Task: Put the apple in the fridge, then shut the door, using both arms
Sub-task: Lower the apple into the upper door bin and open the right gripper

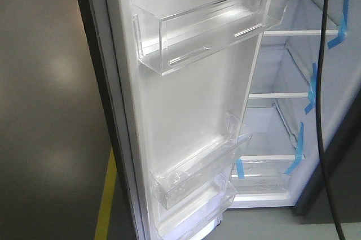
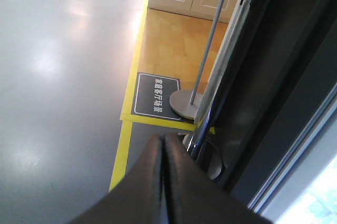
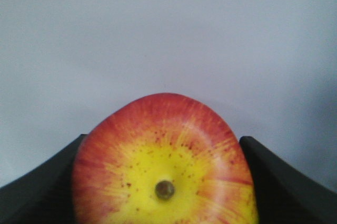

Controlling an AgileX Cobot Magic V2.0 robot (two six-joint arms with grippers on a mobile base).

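Note:
The apple [image 3: 163, 155], red with a yellow patch round its dimple, fills the lower part of the right wrist view. My right gripper [image 3: 163, 145] is shut on it, one black finger on each side, with a plain white surface behind. The door [image 1: 186, 99] stands open, showing its white inside and clear bins [image 1: 214, 31]. Right of it the fridge [image 1: 271, 121] shows white shelves and blue tape strips. My left gripper [image 2: 163, 138] is shut on nothing. Its tips sit just left of the chrome handle [image 2: 210, 103] on the door's dark-grey outside [image 2: 274, 76].
A black cable [image 1: 320, 110] hangs in front of the fridge opening. Outside the door, yellow floor tape [image 2: 124, 145] borders the grey floor. A dark floor sign [image 2: 155, 95] and a pole on a round base [image 2: 181, 103] stand close to the door.

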